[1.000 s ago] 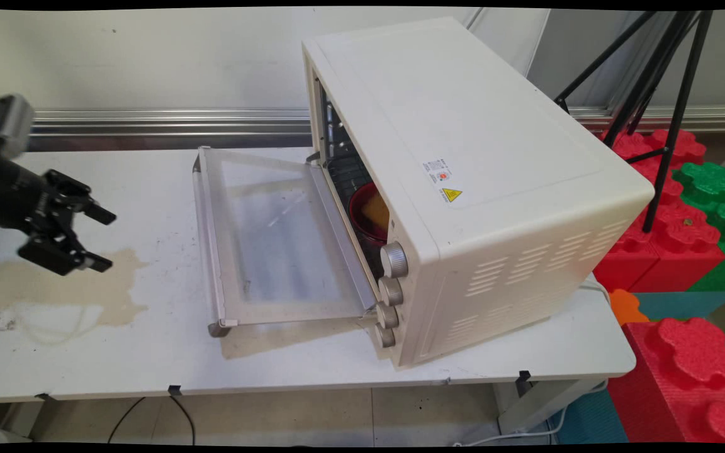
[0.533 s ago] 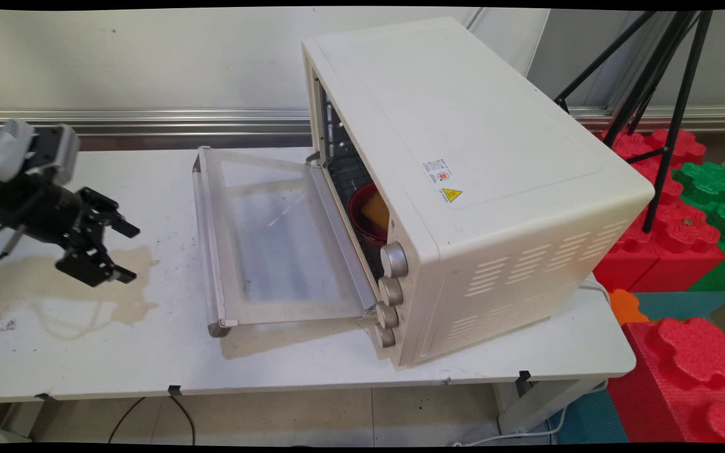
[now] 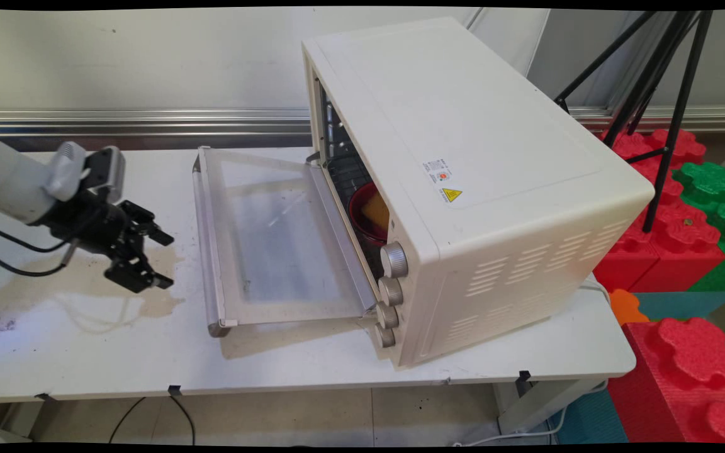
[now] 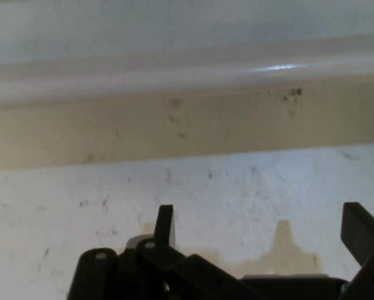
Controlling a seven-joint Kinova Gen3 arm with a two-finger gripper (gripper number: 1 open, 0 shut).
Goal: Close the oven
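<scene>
In the main view the end effector [image 3: 164,259] hung empty, fingers spread, low over the stained surface [image 3: 85,352] beside the oven's [image 3: 463,157] lowered door [image 3: 274,245], whose handle [image 3: 202,245] faced it; a red bowl [image 3: 365,214] sat inside. In the hand view the parted fingers [image 4: 165,225] pointed at what was probably that handle [image 4: 174,75].

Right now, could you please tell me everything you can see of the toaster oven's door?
The oven door is a clear glass pane in a pale frame, hinged at the bottom of the cream toaster oven and folded fully open, lying about level above the white table. A metal bar handle runs along its outer edge. The open gripper hovers just left of that handle, not touching.
</scene>
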